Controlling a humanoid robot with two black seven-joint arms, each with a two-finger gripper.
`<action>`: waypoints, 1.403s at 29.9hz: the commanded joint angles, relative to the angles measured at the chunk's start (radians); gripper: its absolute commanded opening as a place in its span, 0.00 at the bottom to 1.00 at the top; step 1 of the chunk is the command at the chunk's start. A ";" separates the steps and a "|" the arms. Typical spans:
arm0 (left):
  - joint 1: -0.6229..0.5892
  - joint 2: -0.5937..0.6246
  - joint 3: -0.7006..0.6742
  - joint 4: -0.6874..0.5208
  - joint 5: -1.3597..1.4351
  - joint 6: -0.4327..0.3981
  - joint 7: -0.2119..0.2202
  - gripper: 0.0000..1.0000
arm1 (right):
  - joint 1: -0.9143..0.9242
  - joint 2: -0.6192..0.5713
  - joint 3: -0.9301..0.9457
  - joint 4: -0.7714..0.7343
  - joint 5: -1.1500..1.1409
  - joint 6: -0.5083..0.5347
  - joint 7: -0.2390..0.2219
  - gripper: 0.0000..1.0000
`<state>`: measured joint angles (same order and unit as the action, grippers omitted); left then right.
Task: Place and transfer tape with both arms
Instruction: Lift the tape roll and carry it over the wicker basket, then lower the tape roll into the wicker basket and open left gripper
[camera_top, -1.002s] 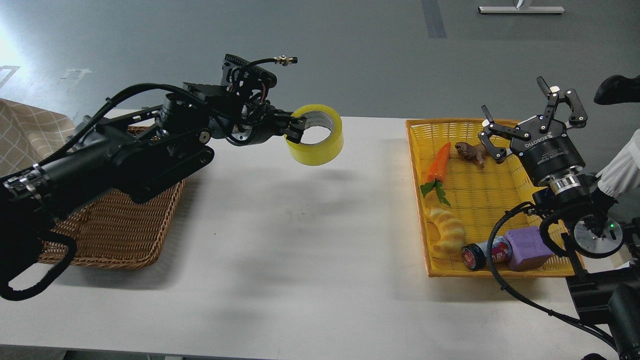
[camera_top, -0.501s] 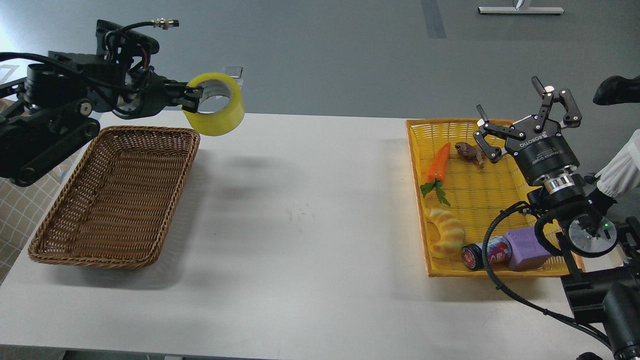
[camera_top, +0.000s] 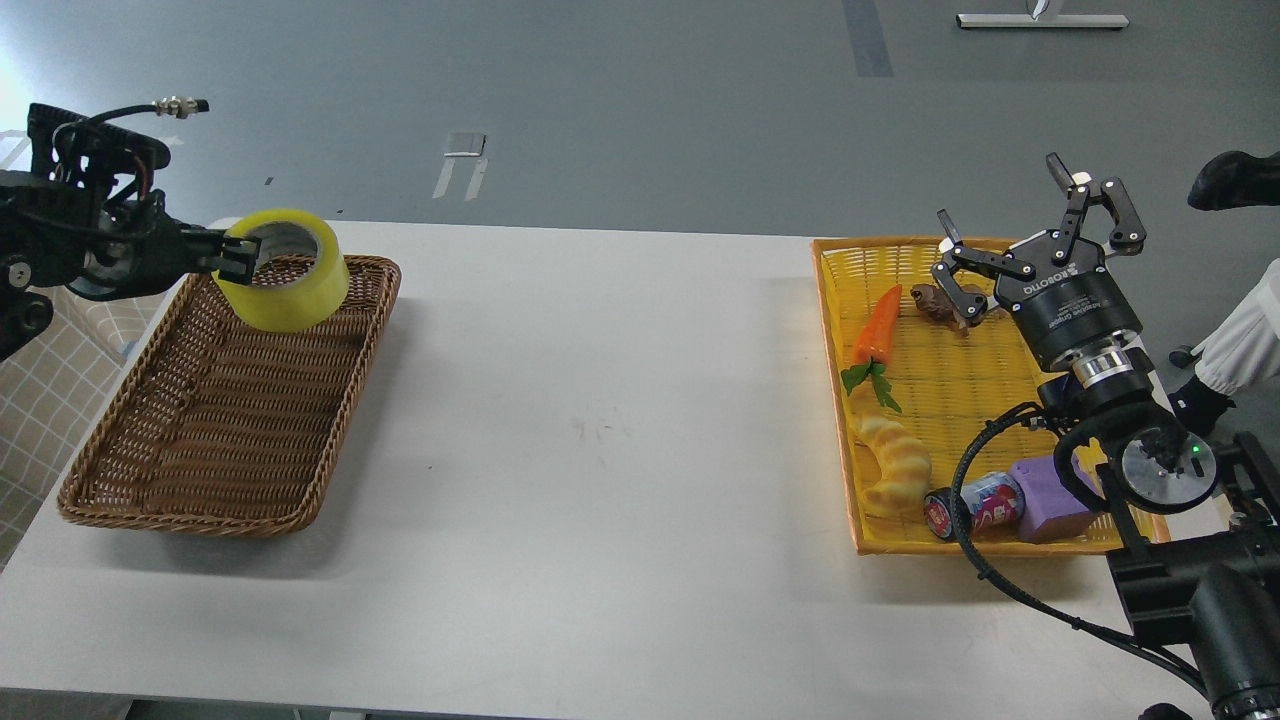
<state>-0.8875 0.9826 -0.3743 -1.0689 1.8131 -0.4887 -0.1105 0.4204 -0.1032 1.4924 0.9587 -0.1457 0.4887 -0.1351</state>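
Note:
The tape (camera_top: 290, 285), a wide translucent yellow roll with a grey-white core, hangs above the far end of the brown wicker basket (camera_top: 150, 500). My left gripper (camera_top: 238, 256) is shut on the roll's rim, one finger inside the core, and comes in from the far left. My right gripper (camera_top: 1030, 225) is open and empty. It points about level over the back right part of the yellow tray (camera_top: 835, 330).
The yellow tray holds a toy carrot (camera_top: 877, 322), a pale twisted bread toy (camera_top: 893, 462), a brown figure (camera_top: 938, 303), a small can (camera_top: 972, 503) and a purple block (camera_top: 1048, 487). A white sleeve (camera_top: 1240, 345) shows at the right edge.
My left arm has swung left with the tape, from above the table's middle to over the wicker basket. My right gripper has shifted slightly left and stays open.

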 joint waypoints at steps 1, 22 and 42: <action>0.056 0.008 -0.002 0.003 -0.003 0.021 -0.001 0.00 | -0.002 0.000 -0.001 -0.001 0.000 0.000 0.000 1.00; 0.199 -0.010 0.000 0.053 -0.018 0.130 -0.009 0.00 | -0.005 0.002 -0.001 0.000 0.000 0.000 0.000 1.00; 0.239 -0.019 0.000 0.087 -0.069 0.160 -0.009 0.00 | -0.009 0.002 -0.003 -0.003 -0.002 0.000 0.000 1.00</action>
<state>-0.6490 0.9652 -0.3743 -0.9829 1.7492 -0.3282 -0.1197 0.4106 -0.1006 1.4895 0.9561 -0.1472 0.4887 -0.1348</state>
